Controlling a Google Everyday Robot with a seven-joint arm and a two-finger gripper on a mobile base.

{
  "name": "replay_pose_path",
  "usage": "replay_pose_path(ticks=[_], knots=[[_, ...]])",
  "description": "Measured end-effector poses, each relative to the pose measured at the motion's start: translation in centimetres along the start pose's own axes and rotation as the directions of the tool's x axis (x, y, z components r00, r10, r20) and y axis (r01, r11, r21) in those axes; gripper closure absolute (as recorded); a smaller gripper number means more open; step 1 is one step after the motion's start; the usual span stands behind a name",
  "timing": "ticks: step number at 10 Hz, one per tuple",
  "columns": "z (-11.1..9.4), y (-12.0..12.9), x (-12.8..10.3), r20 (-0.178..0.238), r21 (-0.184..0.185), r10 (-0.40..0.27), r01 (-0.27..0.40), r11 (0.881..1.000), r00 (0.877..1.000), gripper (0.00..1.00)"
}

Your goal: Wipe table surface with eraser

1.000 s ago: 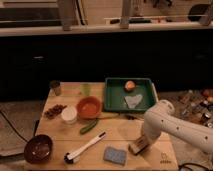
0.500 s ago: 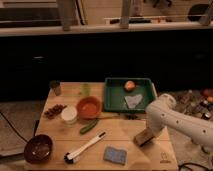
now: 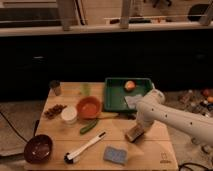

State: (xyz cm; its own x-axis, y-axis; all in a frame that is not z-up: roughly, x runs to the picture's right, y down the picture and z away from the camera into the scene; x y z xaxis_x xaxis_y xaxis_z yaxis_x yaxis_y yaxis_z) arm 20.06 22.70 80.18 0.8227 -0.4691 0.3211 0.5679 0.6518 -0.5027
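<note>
The pale wooden table surface [image 3: 150, 150] fills the lower middle of the camera view, with a small dark logo mark [image 3: 164, 161] at its front right corner. The eraser [image 3: 134, 134], a small tan-brown block, lies on the table right of centre. My gripper [image 3: 138, 128] comes in from the right on a white arm [image 3: 170, 117]. It is shut on the eraser and holds it down against the wood. The arm hides the tray's front right corner.
A green tray [image 3: 107, 95] holding an orange ball [image 3: 130, 85] stands behind the eraser. A blue sponge [image 3: 115, 155] and a black-and-white brush [image 3: 85, 148] lie in front. An orange bowl [image 3: 89, 106], white cup [image 3: 68, 114], cucumber [image 3: 89, 126] and dark bowl [image 3: 38, 148] are on the left.
The gripper has slid the eraser across the table, away from the front edge: first to the right, then back left and farther toward the tray. The other objects have not moved.
</note>
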Motion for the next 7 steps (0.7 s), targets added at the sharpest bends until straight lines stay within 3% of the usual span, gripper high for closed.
replay_pose_path(ticks=[4, 7], knots=[[0.7, 3.9, -4.0, 0.081, -0.027, -0.091, 0.093, 0.995, 0.993, 1.00], [1.1, 6.1, -1.5, 0.065, -0.068, -0.051, 0.056, 0.996, 0.997, 1.00]])
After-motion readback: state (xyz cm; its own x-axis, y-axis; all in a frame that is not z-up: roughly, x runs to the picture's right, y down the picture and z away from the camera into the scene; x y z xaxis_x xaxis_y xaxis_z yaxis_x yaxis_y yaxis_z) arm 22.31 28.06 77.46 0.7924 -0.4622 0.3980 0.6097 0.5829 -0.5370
